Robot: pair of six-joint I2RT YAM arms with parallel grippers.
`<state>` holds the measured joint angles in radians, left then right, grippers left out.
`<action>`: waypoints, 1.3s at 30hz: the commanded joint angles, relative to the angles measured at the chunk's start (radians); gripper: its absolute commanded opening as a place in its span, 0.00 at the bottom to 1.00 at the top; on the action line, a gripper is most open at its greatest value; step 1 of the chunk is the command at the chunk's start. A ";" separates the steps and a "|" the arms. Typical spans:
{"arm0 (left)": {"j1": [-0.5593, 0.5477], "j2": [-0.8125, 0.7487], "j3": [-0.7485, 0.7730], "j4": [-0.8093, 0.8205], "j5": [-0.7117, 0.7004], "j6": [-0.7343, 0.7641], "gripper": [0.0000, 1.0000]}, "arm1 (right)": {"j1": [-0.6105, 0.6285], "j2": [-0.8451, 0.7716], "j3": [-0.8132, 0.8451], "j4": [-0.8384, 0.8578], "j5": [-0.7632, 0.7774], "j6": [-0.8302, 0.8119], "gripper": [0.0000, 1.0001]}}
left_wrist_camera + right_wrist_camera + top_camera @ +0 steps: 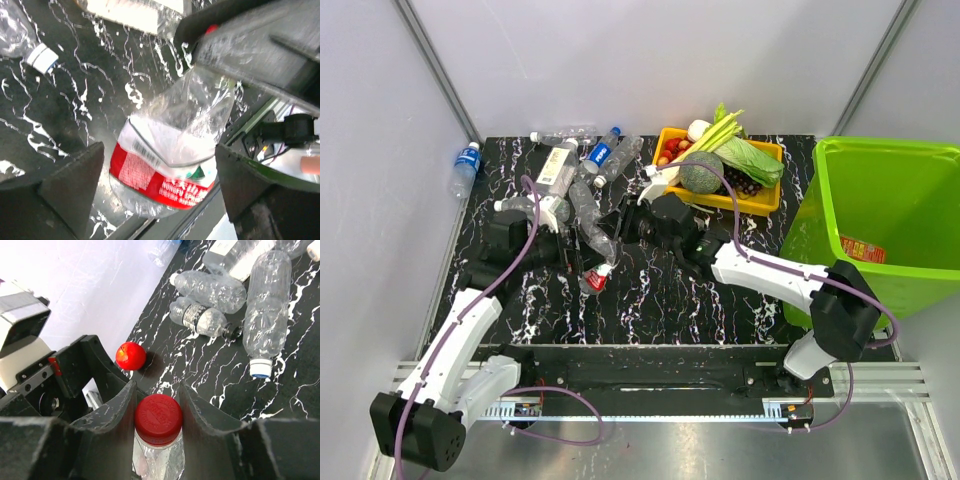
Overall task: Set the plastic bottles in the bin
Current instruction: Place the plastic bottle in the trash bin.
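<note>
Bottle (158,420), red cap: neck clamped in right gripper (158,392); left gripper (160,150) spread astride its body. Bin (810,235) well right, that gripper's side.

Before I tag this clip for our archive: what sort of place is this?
Probably a robotics lab test cell: white panel walls enclose a black marbled table, two robot arms are mounted at its edge, and plastic bottles, a produce tray and a green bin look staged.

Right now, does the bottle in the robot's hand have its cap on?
On: the red cap sits on the bottle neck, gripped in the right hand.
</note>
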<state>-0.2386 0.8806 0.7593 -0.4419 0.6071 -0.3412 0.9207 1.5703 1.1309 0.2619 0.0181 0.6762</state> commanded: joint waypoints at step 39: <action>-0.045 -0.025 0.028 -0.015 -0.098 0.010 0.99 | -0.318 -0.471 0.486 -0.237 0.897 -1.512 0.24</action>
<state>-0.2775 0.8753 0.7593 -0.4839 0.5316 -0.3393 0.6369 1.0946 1.5734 -0.0212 0.8173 -0.6415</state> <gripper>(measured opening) 0.988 0.415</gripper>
